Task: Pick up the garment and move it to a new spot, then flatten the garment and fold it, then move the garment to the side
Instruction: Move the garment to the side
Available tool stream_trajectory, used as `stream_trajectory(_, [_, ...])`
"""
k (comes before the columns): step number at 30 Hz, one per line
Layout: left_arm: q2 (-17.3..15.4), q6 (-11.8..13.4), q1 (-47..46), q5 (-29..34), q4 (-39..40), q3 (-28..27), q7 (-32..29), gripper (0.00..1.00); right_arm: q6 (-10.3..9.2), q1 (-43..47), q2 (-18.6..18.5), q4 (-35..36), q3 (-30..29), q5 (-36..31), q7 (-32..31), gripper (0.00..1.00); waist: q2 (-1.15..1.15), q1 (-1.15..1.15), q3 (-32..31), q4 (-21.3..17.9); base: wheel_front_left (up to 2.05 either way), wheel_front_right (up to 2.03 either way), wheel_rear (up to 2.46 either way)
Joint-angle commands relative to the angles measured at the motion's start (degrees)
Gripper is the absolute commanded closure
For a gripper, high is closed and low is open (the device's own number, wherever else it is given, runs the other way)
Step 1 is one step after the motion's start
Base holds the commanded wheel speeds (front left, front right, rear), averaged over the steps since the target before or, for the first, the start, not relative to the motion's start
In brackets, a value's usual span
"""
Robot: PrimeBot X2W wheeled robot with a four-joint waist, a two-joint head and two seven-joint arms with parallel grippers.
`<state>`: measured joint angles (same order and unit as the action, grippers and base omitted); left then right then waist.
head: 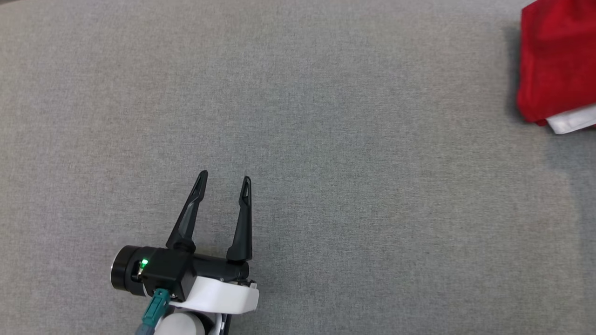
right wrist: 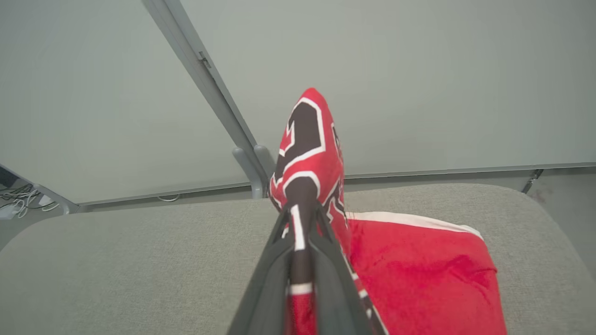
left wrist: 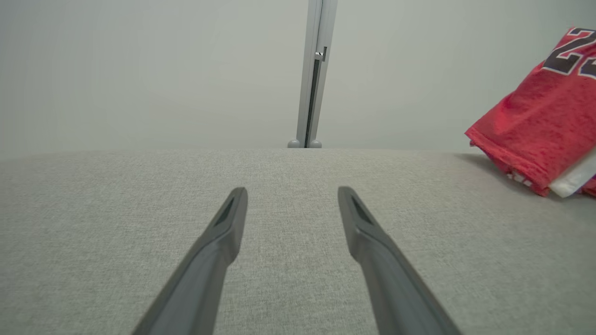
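The garment (head: 556,60) is a red jersey with white trim and dark numerals, held up at the far right of the grey surface. In the left wrist view the garment (left wrist: 540,116) rises at the right edge. My right gripper (right wrist: 301,214) is shut on a fold of the garment (right wrist: 305,144), which stands up between its fingers; the rest of the cloth spreads to the right below. My left gripper (head: 224,179) hovers open at the lower left of the head view, nothing between its fingers (left wrist: 228,218), far from the garment.
The grey fabric surface (head: 326,139) spreads wide to the left of the garment. A pale wall with a vertical metal post (left wrist: 314,74) stands behind it. Cables (right wrist: 18,197) lie on the floor at the left of the right wrist view.
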<state>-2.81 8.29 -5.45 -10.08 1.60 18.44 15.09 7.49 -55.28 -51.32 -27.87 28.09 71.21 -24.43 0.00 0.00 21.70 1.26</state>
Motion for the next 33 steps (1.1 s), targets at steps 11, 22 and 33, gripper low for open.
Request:
stream_trajectory(11, [-0.2,-1.68,-2.8,2.16,0.32,-1.74,0.07,0.0,-0.02,4.18,-2.45,-14.81,-2.54,-11.18,16.21,1.0,0.0,0.0,5.65,1.57,0.0,0.0,0.0])
stream_trajectory(22, [-0.2,-2.79,-6.08,3.76,0.76,-1.82,0.07,0.0,-0.03,-0.77,2.61,-34.58,-3.4,-26.45,35.81,0.82,0.0,0.0,10.9,3.02,0.0,0.0,0.0])
stream_trajectory(33, [-0.23,-3.44,-6.47,4.56,-0.28,-2.63,0.08,0.0,-0.03,-6.14,7.86,-35.19,-15.77,-48.88,39.63,0.0,0.0,0.0,10.49,1.18,0.0,0.0,0.0])
